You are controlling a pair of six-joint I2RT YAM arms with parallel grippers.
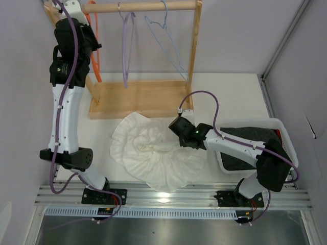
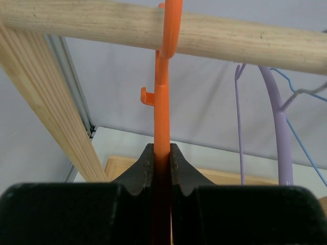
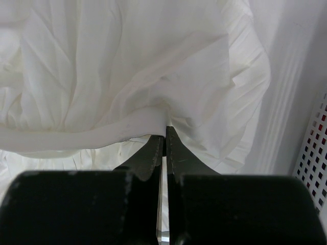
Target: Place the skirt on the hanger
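skirt [image 3: 127, 66], thin crumpled white, pinched in right end effector [image 3: 164, 133]; left end effector [image 2: 161, 150] clamps orange hanger [image 2: 163, 102].

The rack [image 1: 138, 97] stands at the back of your worktop [image 1: 230, 97], left of centre, with its rail [image 1: 148, 6] running across the top. Three hangers hang from the rail: the hanger [image 1: 96, 66] at the left end, a second hanger [image 1: 125, 51] to its right, and a wire hanger [image 1: 171, 46] furthest right. Your left pincer [image 2: 162, 153] is clamped around the hanger just below the rail. The skirt [image 1: 148, 153] lies on the worktop in front of the rack, between your two arms. Your right pincer [image 3: 164, 133] sits over the skirt's right part, pinching a fold. The basket [image 1: 278, 125] is right of the skirt, with a cloth [image 1: 245, 135] inside.
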